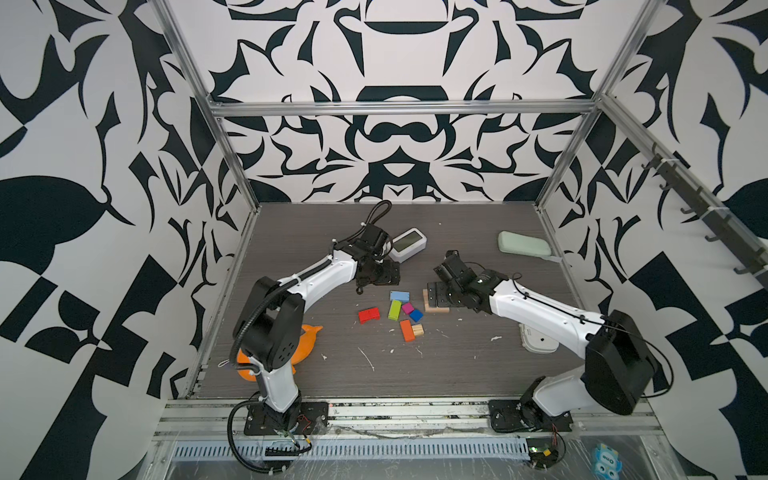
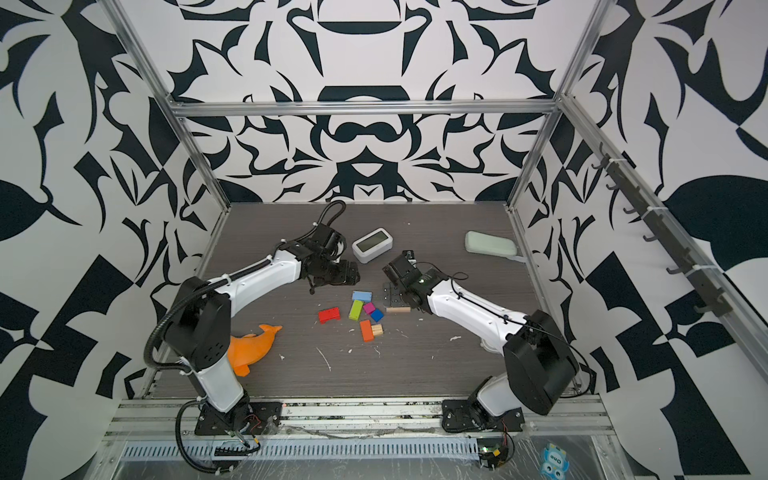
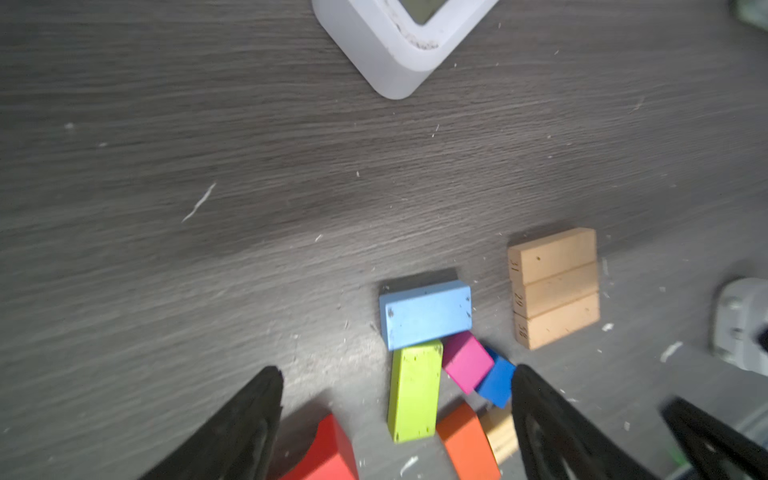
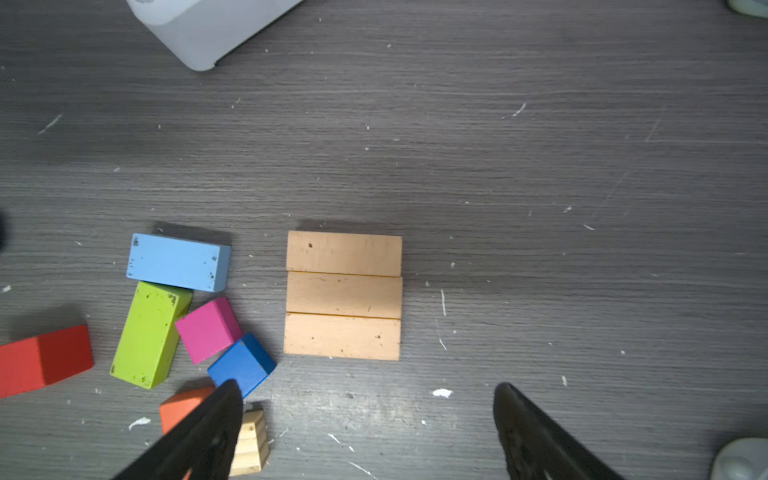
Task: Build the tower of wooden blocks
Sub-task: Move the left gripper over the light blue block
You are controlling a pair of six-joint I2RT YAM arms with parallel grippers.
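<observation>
I see base laid: three tan bars (image 4: 343, 295) abutting on bench (image 4: 540, 166). Coloured blocks (image 4: 149, 334) unstacked. Left claw (image 3: 395, 374), right claw (image 4: 368, 387) released, empty.

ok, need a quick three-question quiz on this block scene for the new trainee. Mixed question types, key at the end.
1. True or false: a coloured block already lies on top of the row of plain tan wooden bars.
2. Which block touches the light blue wooden bar? A) lime green wooden bar B) red wooden block C) small unpainted wooden cube
3. What do the left gripper and right gripper hold?
Key: 1 false, the bars are bare. 2 A. 3 nothing; both are open.
</observation>
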